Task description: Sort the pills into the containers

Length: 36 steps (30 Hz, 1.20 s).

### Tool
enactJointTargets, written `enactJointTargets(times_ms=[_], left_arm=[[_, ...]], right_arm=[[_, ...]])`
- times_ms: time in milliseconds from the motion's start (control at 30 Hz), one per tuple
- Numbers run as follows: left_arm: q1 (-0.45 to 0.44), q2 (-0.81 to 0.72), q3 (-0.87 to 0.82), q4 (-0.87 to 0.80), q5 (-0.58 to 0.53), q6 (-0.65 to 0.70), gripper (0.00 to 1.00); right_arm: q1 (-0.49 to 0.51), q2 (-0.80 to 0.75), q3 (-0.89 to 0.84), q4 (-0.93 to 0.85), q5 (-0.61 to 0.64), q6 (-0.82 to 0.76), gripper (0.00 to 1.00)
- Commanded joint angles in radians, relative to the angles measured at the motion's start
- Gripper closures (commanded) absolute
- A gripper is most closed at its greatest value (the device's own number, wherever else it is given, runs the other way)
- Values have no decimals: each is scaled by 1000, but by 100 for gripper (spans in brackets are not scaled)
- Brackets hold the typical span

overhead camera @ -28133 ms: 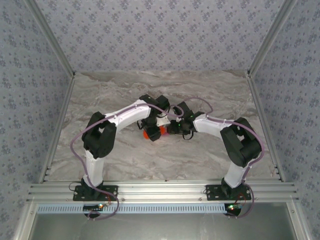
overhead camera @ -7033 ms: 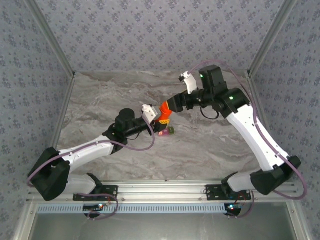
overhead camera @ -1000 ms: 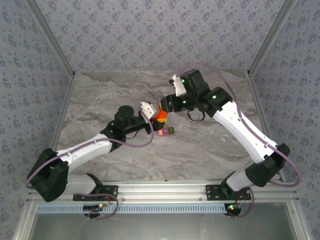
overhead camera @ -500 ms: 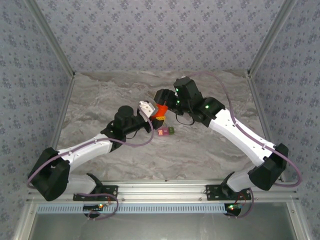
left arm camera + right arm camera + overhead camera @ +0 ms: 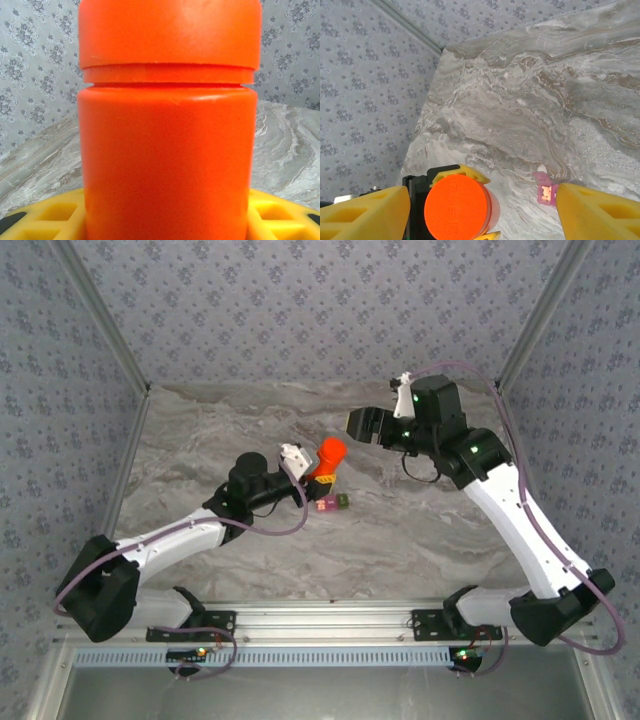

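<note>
The left gripper (image 5: 316, 480) is clamped on the lower body of the orange bottle (image 5: 330, 453), holding it upright with its cap (image 5: 170, 30) on. Just beside it, on the marble table (image 5: 220, 430), sit the joined pink and olive-green containers (image 5: 333, 503), with pills in the pink one. Farther right, the right gripper (image 5: 362, 425) hangs with its jaws spread, apart from the bottle. Judging by this, some of the pouring and sorting is done.

Containers (image 5: 332, 503) just before bottle (image 5: 328, 458)
</note>
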Motion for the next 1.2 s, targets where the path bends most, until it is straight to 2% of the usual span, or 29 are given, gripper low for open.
enactJointTargets(times_ms=[0,133,267,433,700,1167], left_arm=[[-2,-44,25,25,38,16,100],[-2,-45,33,4,53,19,100],[4,-47,37,-14,97,25,100],[14,-46,48,-40,133,29,100],[17,-47,50,-37,142,28,100],[17,-40,59,-40,144,29,100]], right_arm=[[-4,61,65,-82,-185,-240,23],[17,128,152,-196,-253,-454,21],[13,182,212,-290,-278,-555,20],[16,207,234,-335,-334,-593,20],[8,223,225,-364,-315,-609,21],[6,252,240,-367,-345,-604,37]])
